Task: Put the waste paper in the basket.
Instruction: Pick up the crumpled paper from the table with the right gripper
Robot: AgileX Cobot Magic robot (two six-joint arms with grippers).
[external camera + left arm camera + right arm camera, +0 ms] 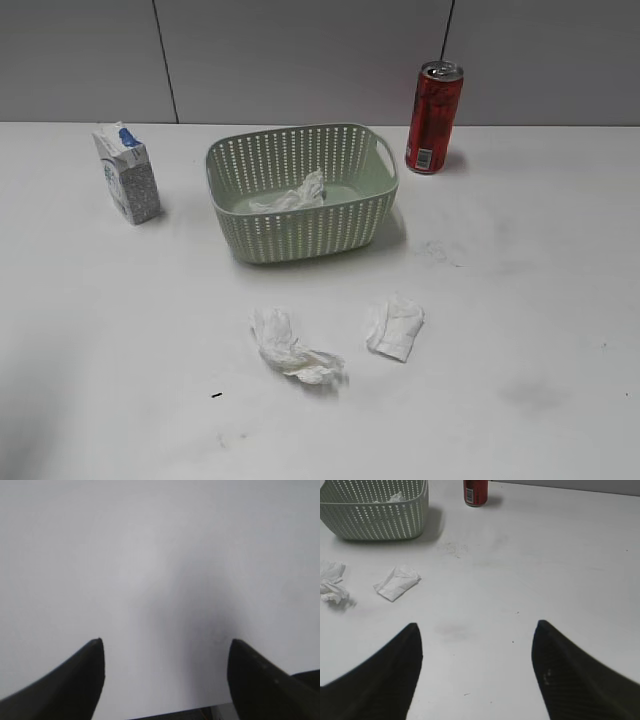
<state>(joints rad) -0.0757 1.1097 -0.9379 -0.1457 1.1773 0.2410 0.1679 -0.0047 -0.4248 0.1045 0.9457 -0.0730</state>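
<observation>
The sage-green basket stands at the table's middle back and holds one white paper wad. Two more wads lie on the table in front of it: one at the left and one at the right. In the right wrist view the basket is at the upper left, with the nearer wad and the other wad left of my open, empty right gripper. My left gripper is open over bare table. Neither gripper shows in the exterior view.
A red drink can stands behind the basket at the right; it also shows in the right wrist view. A white-and-blue carton stands upright left of the basket. The table's near edge shows in the left wrist view.
</observation>
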